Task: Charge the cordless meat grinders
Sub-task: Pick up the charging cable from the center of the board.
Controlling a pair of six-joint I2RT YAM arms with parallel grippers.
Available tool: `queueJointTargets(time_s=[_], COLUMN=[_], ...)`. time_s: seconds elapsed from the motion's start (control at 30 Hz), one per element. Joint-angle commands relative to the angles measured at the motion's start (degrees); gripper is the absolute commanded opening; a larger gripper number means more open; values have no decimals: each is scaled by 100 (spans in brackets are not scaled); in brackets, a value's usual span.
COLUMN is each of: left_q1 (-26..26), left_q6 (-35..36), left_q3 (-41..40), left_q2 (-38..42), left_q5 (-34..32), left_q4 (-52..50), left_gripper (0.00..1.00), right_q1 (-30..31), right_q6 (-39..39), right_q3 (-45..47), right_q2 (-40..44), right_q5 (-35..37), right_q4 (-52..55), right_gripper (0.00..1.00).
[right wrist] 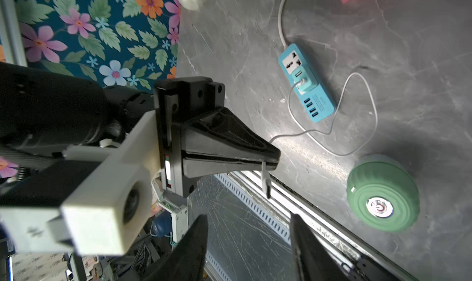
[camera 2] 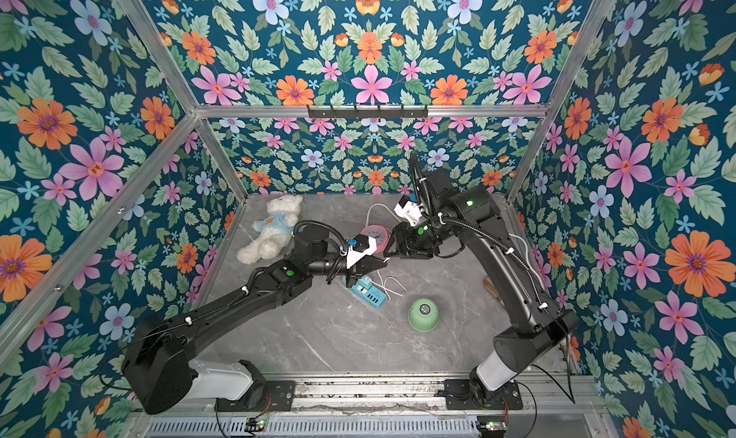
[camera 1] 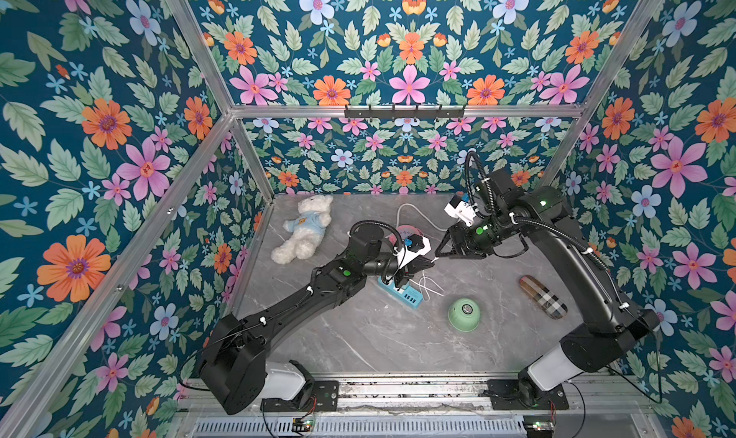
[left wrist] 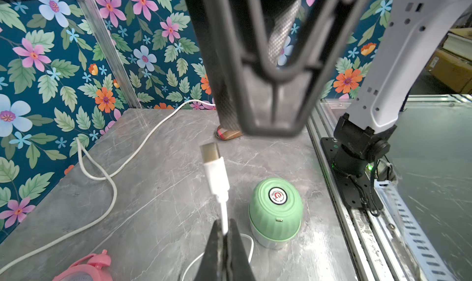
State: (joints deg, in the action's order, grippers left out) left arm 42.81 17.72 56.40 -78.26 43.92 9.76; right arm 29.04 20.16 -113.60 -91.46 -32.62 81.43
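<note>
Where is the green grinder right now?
In both top views the grinder stands alone on the table, toward the robot's right, between the blue power strip and the plaid case.

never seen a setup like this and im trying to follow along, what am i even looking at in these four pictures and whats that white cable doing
These are two black robot arms, fixed to a rail at the table's front edge. Two pictures look down from above; they sit side by side and are nearly the same. The other two come from a small camera on each arm's wrist, looking along its fingers.

On the grey table lie a teddy bear, a pink alarm clock, a blue power strip, a flat plaid thing and the mint-green grinder.

The left fingers are shut on a white charging cable, just behind its plug, which sticks out free in the air. The cable's other end goes into the power strip. The right fingers stand open and hold nothing, close to that plug.
</note>
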Motion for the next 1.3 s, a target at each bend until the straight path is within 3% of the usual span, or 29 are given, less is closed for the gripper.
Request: queueJointTargets(time_s=[0.0, 0.33, 0.5, 0.6, 0.7, 0.77, 0.87, 0.93, 1.0, 1.27], left_q1=[39, 140, 165, 171, 175, 169, 169, 169, 169, 169], left_q6=[390, 503, 514, 496, 413, 124, -196, -455, -734, -1751], left_q3=[29, -6, -44, -61, -57, -123, -269, -424, -611, -1175], left_q2=[14, 76, 137, 154, 168, 203, 271, 334, 413, 631], left_q5=[56, -33, -94, -118, -185, -295, -287, -287, -270, -59], left_q4=[-211, -332, -427, -430, -395, -128, 312, 724, 1206, 2663], left_gripper=[0, 0, 0, 0, 0, 22, 44, 49, 48, 29], right_q1=[66, 61, 65, 65, 59, 64, 67, 66, 64, 64], right_q6=[-39, 172, 302, 289, 331, 357, 438, 472, 542, 966], right_q3=[27, 192, 336, 432, 560, 655, 809, 921, 1091, 1759], right_q2=[-85, -263, -194, -165, -88, -24, 83, 152, 243, 670], right_q5=[-98, 387, 178, 85, -126, -267, -379, -402, -441, -582], right_q4=[170, 130, -83, -109, -274, -410, -619, -763, -968, -1947], right_gripper=[52, 31, 15, 0, 0, 0, 0, 0, 0, 0])
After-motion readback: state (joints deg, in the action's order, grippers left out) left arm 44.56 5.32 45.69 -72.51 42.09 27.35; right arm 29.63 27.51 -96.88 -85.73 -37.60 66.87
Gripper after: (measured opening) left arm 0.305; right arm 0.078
